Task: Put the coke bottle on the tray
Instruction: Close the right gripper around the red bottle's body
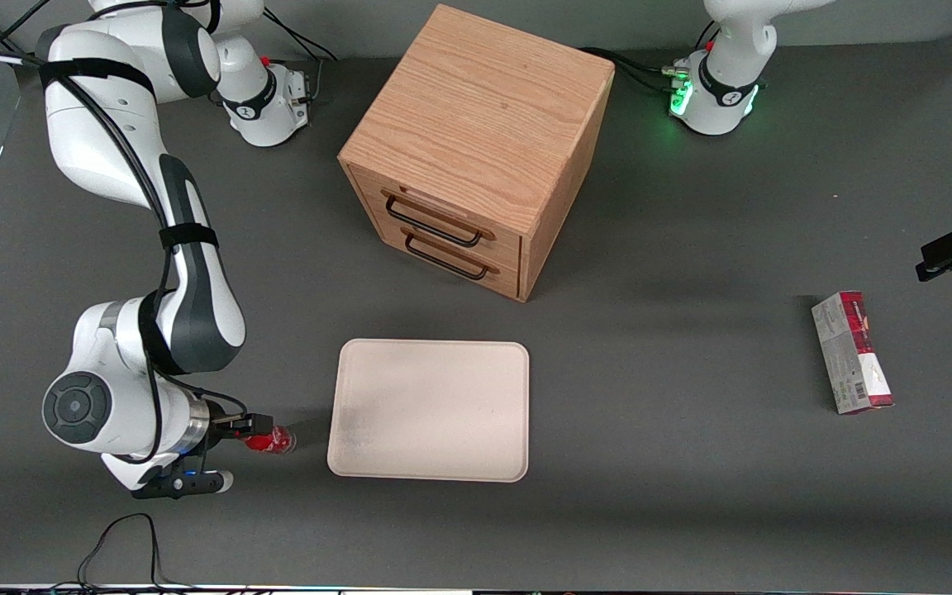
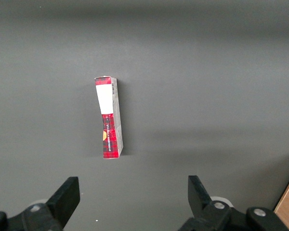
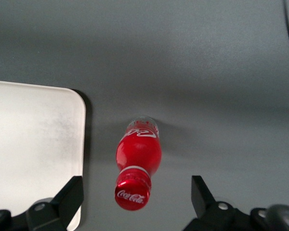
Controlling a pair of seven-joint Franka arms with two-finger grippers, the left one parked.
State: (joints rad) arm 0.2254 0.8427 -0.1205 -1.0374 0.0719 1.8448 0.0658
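The coke bottle (image 1: 272,440) is a small red bottle with a shiny red cap. It stands on the grey table beside the short edge of the cream tray (image 1: 430,409), toward the working arm's end. My right gripper (image 1: 254,426) is at the bottle. In the right wrist view the gripper (image 3: 136,191) is open, with its black fingers (image 3: 70,195) wide apart on either side of the bottle's cap (image 3: 133,195), not touching it. The tray's rounded corner (image 3: 62,103) shows close beside the bottle (image 3: 138,153). The tray holds nothing.
A wooden drawer cabinet (image 1: 476,149) with two black handles stands farther from the front camera than the tray. A red-and-grey carton box (image 1: 852,351) lies toward the parked arm's end; it also shows in the left wrist view (image 2: 108,118).
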